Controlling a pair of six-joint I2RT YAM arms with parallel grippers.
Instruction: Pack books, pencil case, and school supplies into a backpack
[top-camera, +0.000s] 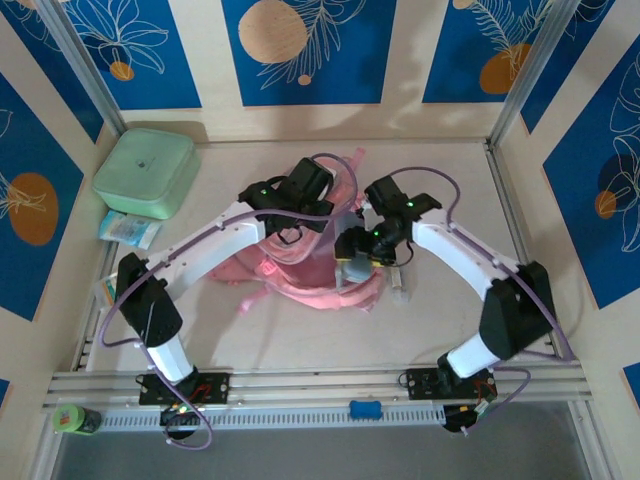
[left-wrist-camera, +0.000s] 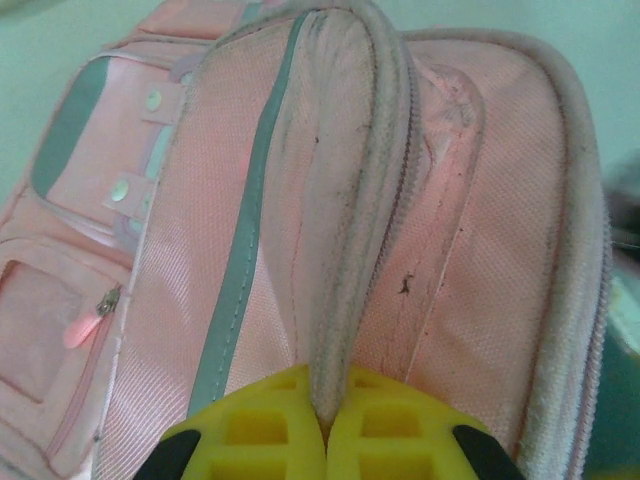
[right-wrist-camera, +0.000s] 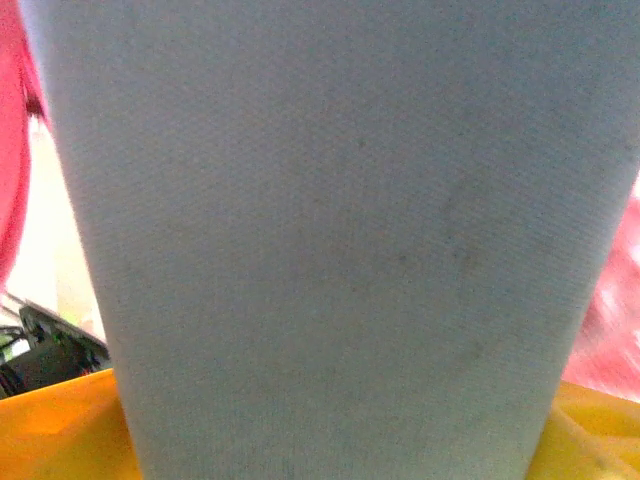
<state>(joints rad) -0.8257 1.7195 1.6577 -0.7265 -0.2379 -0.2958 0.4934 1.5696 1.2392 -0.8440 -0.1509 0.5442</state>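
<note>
- Grey cloth of the pencil case (right-wrist-camera: 340, 240) sits right against the right wrist camera. It stands between the yellow fingers (right-wrist-camera: 60, 430) of the right gripper (right-wrist-camera: 330, 455), which are spread wide and bear on its two sides.
- Left gripper (left-wrist-camera: 325, 405) is pressed together, pinching an upstanding fold of the backpack (left-wrist-camera: 480, 250) at its zipped rim.
- Seen from the left wrist, the backpack's clear front pockets with snap buttons lie left of the pinched fold. A pink zip pull (left-wrist-camera: 95, 315) shows low on the left.
- Seen from above, the backpack lies in the middle of the table (top-camera: 450, 190) beneath both arms. Its pink straps (top-camera: 330, 297) trail toward the near edge.
- In that same view the pencil case hangs under the right wrist, over the backpack's right side.
- A mint-green box (top-camera: 145, 172) stands in the far left corner, well apart from the backpack. A blue-and-white packet (top-camera: 130, 230) lies just beside it on the near side.
- A small white item (top-camera: 400, 287) lies just right of the straps; what it is cannot be told.
</note>
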